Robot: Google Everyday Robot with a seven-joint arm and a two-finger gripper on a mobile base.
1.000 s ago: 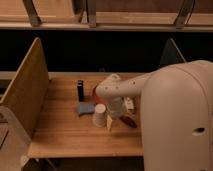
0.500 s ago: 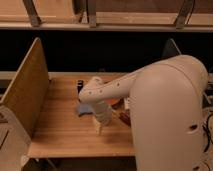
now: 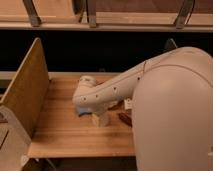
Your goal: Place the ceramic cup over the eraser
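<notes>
The cream-white ceramic cup [image 3: 101, 119] stands on the wooden table [image 3: 65, 135], just below the white arm that reaches across from the right. My gripper [image 3: 94, 106] is at the arm's left end, over the table and directly above and behind the cup. I cannot tell whether it touches the cup. The black eraser is hidden, as the arm's end covers the back left of the table. A flat light-blue piece [image 3: 84, 111] shows under the wrist, left of the cup.
A slanted wooden side panel [image 3: 25, 95] borders the table on the left. A small white block [image 3: 127, 103] and a dark reddish-brown object [image 3: 125, 118] lie right of the cup, partly under the arm. The robot's large white body [image 3: 175, 115] fills the right side.
The arm has swung left and higher over the table and now covers the spot where the black eraser stood. The cup stays at about the same place.
</notes>
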